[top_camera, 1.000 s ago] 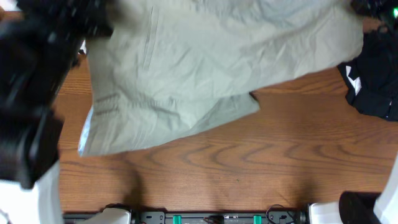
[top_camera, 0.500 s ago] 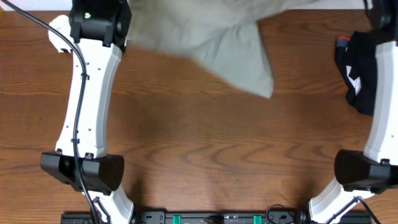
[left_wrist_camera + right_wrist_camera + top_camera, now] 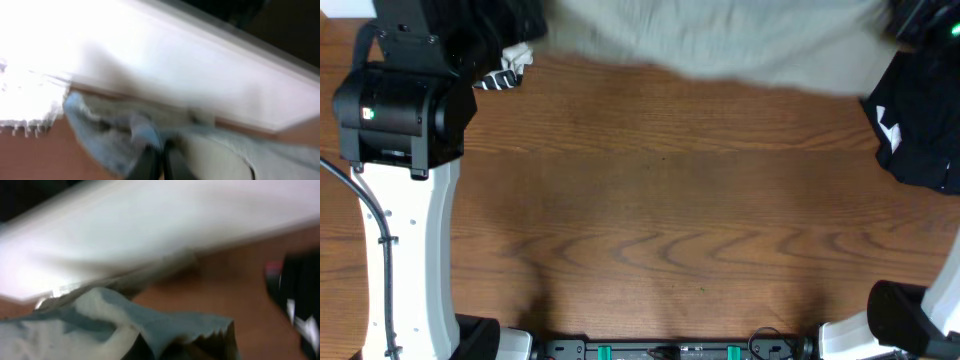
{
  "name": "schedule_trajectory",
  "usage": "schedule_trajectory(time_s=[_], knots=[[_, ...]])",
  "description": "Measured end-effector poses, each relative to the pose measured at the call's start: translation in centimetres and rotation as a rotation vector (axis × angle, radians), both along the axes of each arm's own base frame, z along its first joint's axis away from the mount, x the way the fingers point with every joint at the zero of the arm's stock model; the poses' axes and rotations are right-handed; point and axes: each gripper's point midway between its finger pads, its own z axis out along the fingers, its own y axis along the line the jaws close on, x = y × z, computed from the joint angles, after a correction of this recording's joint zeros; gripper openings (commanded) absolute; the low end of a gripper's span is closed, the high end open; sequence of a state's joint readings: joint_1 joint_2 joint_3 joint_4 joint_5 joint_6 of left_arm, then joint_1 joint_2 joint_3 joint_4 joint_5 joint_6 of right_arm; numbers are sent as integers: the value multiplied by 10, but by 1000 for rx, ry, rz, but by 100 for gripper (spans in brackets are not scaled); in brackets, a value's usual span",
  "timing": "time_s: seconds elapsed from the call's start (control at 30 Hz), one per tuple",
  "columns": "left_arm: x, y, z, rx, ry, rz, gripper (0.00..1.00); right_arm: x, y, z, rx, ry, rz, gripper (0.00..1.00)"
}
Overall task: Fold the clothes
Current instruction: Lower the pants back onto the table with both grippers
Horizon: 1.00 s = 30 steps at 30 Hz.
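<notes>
Item: khaki garment (image 3: pixel 720 40), stretched along far edge of bench (image 3: pixel 660 230). My left jaws: pinched shut on its cloth. My right jaws: likewise. Black garment (image 3: pixel 920 130): bench, right side.

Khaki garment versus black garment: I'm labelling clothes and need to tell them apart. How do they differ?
The khaki garment is pale and plain; the black garment is dark with white marks. The khaki garment stretches wide along the far side; the black garment sits bunched at the right. Both are cloth.
</notes>
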<state>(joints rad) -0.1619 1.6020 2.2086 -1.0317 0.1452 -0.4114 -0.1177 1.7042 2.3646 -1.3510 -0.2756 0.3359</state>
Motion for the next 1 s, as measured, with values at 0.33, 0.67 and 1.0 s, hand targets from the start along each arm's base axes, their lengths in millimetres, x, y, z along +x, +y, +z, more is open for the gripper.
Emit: schedule_trajectory(time_s=[0.33,0.67,1.0], knots=[[-42,8,-185,125,756,3,6,-45,63,-183,-57,652,194,1],[-83,14,-223,174,1009,-14,6,-84,55,-230,-193,865,174,1],[-118,-1,-253,232,1135,-76,6,-72,46,-229,-243,807,141,1]])
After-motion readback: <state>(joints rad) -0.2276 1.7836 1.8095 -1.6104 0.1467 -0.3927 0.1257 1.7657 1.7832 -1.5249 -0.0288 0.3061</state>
